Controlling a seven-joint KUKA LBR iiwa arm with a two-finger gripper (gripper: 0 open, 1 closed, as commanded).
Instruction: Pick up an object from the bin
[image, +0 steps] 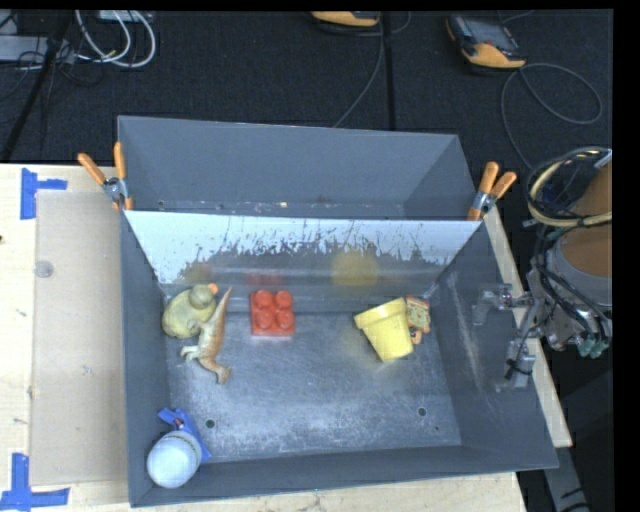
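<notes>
Over the right wall of the bin (300, 425) the pincer (512, 338) hangs, clear of the yellow cup (385, 332); I cannot tell its spread.

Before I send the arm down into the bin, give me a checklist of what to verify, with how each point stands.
1. Arm above a thing: not ok. The arm is by the right wall of the bin, over none of the things.
2. Red block free of neighbours: ok. There is bare floor all round it.
3. Yellow cup upright: not ok. It lies on its side, with a small figure against its rim.
4. Green toy on its own: not ok. A tan dinosaur lies against it.
5. White ball reachable: cannot tell. It sits tight in the near left corner.
</notes>
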